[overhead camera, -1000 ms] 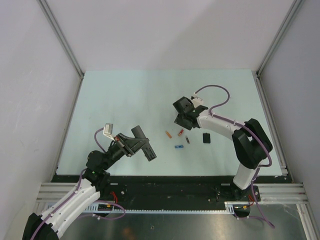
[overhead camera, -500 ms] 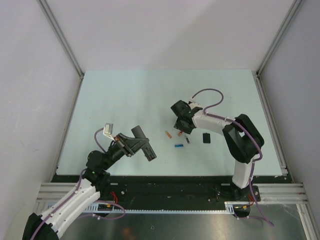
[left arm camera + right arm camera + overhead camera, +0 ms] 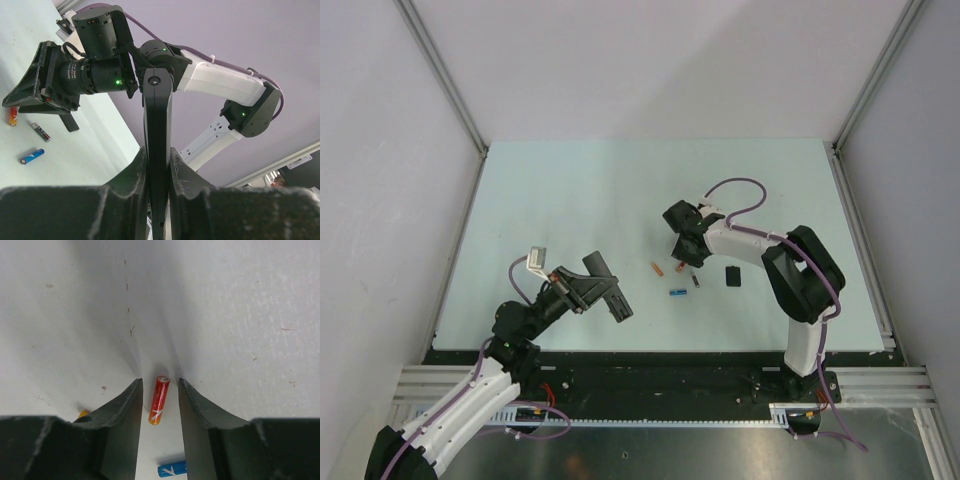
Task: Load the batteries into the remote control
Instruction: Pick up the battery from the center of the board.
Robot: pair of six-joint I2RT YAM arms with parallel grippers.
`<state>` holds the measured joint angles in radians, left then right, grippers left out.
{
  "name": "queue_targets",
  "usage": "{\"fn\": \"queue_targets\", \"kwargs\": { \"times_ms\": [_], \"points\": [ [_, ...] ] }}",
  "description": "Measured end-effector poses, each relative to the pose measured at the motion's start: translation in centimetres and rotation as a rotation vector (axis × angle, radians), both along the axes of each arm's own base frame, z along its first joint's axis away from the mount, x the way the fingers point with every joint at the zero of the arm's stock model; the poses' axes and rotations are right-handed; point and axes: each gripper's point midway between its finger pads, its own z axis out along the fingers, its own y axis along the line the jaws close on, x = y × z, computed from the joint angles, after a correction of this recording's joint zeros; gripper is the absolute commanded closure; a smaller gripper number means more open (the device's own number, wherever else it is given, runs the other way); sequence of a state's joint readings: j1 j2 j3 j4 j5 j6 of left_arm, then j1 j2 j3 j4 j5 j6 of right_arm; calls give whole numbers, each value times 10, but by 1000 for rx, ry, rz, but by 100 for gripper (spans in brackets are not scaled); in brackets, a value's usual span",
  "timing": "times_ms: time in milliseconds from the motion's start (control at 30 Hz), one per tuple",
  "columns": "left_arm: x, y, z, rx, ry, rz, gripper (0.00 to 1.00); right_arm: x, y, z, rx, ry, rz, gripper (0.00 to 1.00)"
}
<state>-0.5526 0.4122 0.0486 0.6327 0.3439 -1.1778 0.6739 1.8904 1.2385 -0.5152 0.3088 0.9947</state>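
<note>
My left gripper (image 3: 598,287) is shut on the slim black remote control (image 3: 606,283) and holds it above the table at the front left. In the left wrist view the remote (image 3: 157,130) stands edge-on between the fingers. My right gripper (image 3: 160,382) is open and low over the table, its fingers on either side of an orange-red battery (image 3: 159,400) that lies flat between them without touching. In the top view the right gripper (image 3: 683,260) partly hides that battery. A second orange battery (image 3: 658,268), a blue one (image 3: 676,292) and a dark grey one (image 3: 695,281) lie close by.
A small flat black piece (image 3: 733,276) lies on the table just right of the batteries. The blue battery (image 3: 172,469) lies just in front of my right fingertips. Grey walls enclose the pale green table (image 3: 570,200) on three sides.
My right gripper has moved down from above the batteries and now straddles the orange-red battery. The left arm and the remote have not moved.
</note>
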Motion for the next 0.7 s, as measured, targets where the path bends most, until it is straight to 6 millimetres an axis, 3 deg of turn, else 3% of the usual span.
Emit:
{"fn": "queue_targets", "kwargs": {
  "times_ms": [400, 700],
  "points": [
    [0, 0, 0, 0, 0, 0, 100, 1, -2, -1, -19, 4, 5, 70],
    [0, 0, 0, 1, 0, 0, 100, 1, -3, -3, -39, 8, 15, 89]
  ]
}}
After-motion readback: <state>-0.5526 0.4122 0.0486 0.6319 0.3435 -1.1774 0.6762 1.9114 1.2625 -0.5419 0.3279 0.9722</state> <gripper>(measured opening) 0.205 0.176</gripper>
